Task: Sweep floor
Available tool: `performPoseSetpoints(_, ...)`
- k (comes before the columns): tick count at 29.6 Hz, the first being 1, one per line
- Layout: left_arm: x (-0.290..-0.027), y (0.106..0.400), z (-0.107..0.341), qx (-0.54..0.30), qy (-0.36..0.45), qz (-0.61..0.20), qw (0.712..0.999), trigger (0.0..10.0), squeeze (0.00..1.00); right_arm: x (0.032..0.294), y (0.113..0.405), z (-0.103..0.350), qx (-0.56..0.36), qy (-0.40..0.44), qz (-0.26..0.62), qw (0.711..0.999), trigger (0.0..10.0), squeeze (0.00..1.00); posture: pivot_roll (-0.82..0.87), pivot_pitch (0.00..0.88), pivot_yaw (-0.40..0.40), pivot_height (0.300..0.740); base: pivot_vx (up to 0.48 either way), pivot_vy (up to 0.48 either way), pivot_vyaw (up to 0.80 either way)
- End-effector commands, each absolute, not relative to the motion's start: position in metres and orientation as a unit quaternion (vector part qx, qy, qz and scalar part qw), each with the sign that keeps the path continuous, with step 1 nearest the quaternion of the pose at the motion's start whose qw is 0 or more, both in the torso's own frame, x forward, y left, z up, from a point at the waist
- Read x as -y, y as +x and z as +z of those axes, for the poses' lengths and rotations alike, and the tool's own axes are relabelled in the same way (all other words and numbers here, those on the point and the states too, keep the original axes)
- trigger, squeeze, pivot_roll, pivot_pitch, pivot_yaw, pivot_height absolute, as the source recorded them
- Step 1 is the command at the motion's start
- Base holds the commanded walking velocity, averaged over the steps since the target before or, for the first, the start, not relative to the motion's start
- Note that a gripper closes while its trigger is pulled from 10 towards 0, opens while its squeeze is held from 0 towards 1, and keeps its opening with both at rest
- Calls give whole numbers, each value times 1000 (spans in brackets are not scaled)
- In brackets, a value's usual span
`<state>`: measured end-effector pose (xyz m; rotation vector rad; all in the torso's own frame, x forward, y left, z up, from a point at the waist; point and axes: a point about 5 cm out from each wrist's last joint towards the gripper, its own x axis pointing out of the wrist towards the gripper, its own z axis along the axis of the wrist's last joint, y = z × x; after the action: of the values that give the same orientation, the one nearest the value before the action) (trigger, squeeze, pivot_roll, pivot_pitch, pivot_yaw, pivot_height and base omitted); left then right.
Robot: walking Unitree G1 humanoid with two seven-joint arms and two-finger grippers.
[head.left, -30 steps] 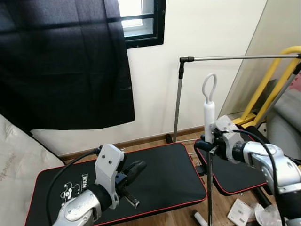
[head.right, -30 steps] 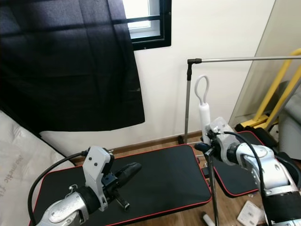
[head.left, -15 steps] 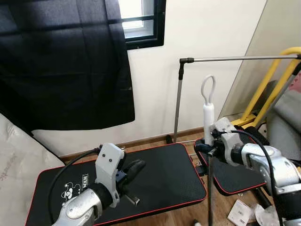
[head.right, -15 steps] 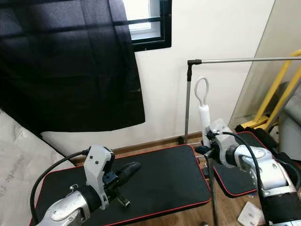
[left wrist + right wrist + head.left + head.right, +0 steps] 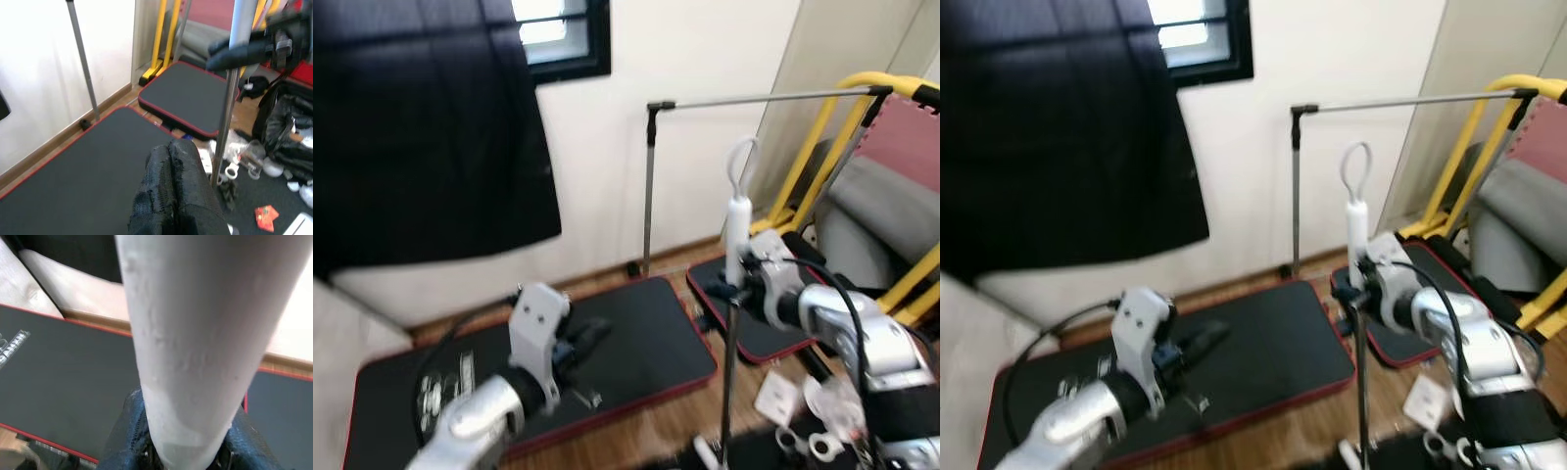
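My right gripper [image 5: 736, 292] is shut on the broom handle [image 5: 737, 217], a white grip with a loop on top that continues down as a thin metal pole [image 5: 728, 392]. The broom stands upright in front of me on the right; its head is out of frame. In the right wrist view the white handle [image 5: 195, 333] sits tight between the dark fingers [image 5: 128, 431]. My left gripper [image 5: 582, 338] hovers low over the black bench pad, shut with nothing in it, and its fingers [image 5: 171, 196] are pressed together in the left wrist view.
Two black red-edged bench pads stand raised above the wood floor. A metal clothes rail [image 5: 651, 186] stands by the wall, beside a yellow frame [image 5: 822, 147]. Small litter [image 5: 783, 397] and black bags [image 5: 283, 127] lie at the right. A dark curtain [image 5: 421, 147] hangs left.
The whole picture has shifted left and blurred, so the camera turned right. Both grippers hold as before, the right one still on the broom.
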<state>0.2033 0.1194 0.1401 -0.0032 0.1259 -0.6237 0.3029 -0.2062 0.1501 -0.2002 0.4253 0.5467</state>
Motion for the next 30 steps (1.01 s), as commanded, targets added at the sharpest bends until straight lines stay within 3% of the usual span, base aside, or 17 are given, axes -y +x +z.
performPoseSetpoints(1, -122, 205, 137, -72, 2, -270, 960, 10000, 0, 210, 303, 150, -208, -101, 256, 939, 10000, 0, -82, 18, -54, 740, -296, 0, -800)
performPoseSetpoints(5, -121, 206, 137, -71, 1, -270, 960, 10000, 0, 212, 305, 152, -204, -101, 245, 942, 10000, 0, -85, 17, -56, 740, -298, 0, -800)
performPoseSetpoints(10, -120, 207, 137, -69, 0, -269, 961, 10000, 0, 212, 307, 154, -196, -105, 239, 945, 10000, 0, -86, 16, -58, 740, -278, 0, 0)
performPoseSetpoints(16, -122, 208, 138, -65, 8, -264, 962, 10000, 0, 214, 312, 157, -182, -107, 218, 953, 10000, 0, -84, 15, -59, 740, 0, 0, -800)
performPoseSetpoints(21, -125, 210, 139, -57, 18, -254, 965, 10000, 0, 212, 320, 169, -126, -103, 189, 968, 10000, 0, -84, 16, -55, 740, 0, 0, -800)
performPoseSetpoints(22, -127, 213, 141, -48, 19, -241, 969, 10000, 0, 209, 325, 181, -78, -78, 166, 980, 10000, 0, -84, 16, -55, 740, 0, 0, -800)
performPoseSetpoints(30, -132, 217, 145, -32, 16, -216, 976, 10000, 0, 207, 334, 201, -5, -17, 114, 993, 10000, 0, -80, 15, -58, 740, 0, 0, -800)
